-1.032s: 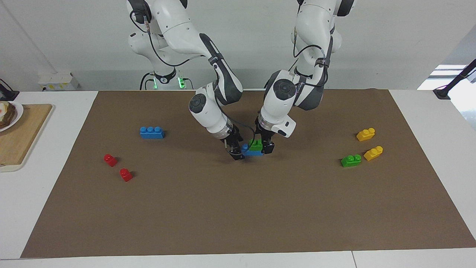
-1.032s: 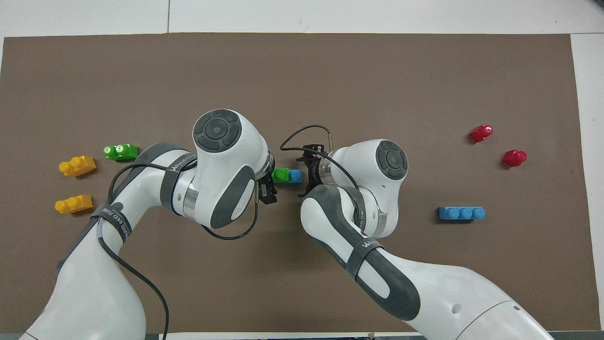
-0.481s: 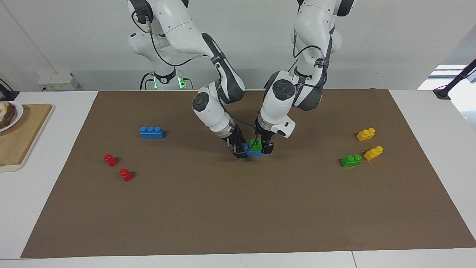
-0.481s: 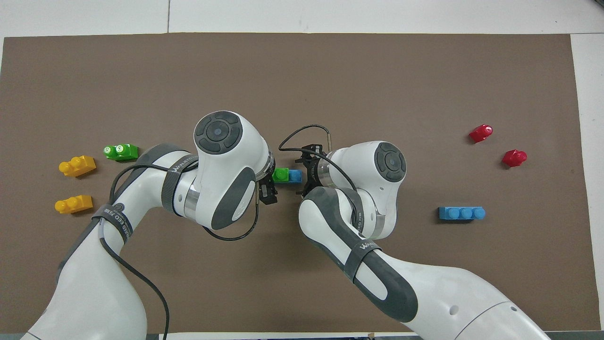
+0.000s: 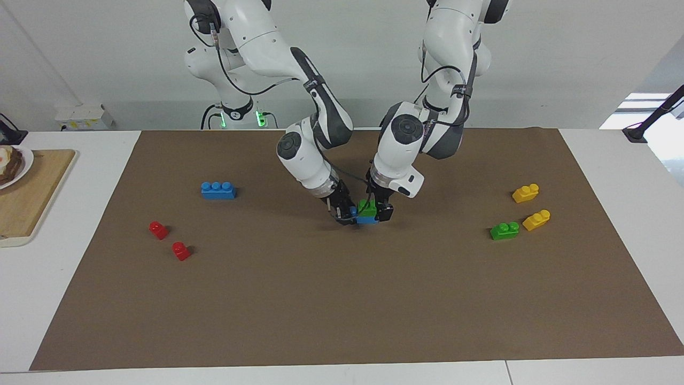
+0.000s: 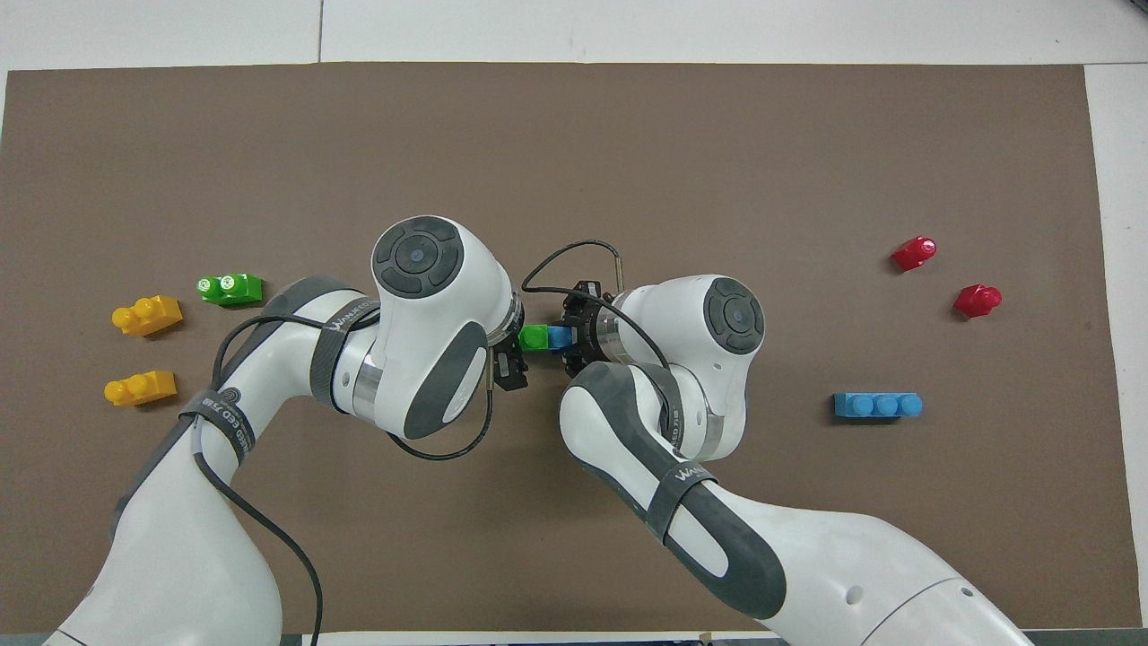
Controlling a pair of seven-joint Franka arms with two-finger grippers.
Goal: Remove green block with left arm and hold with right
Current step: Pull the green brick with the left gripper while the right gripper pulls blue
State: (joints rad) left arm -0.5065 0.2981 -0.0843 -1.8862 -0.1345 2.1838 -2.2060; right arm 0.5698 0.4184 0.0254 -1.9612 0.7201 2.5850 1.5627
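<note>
On the brown mat [image 5: 342, 299], mid-table, the green block [image 5: 367, 206] sits stacked on a blue brick [image 5: 365, 218]. The right gripper [image 5: 344, 215] pinches that blue brick's end; the left gripper [image 5: 377, 209] straddles the green block, fingers spread. A second green brick [image 5: 504, 230] and two yellow bricks [image 5: 525, 193] lie toward the left arm's end; another blue brick [image 5: 218, 190] and two red bricks [image 5: 158, 230] lie toward the right arm's end.

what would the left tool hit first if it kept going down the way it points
Most likely the green block stacked on the blue block: the left tool stands open astride it, while the right tool grips the blue one.
</note>
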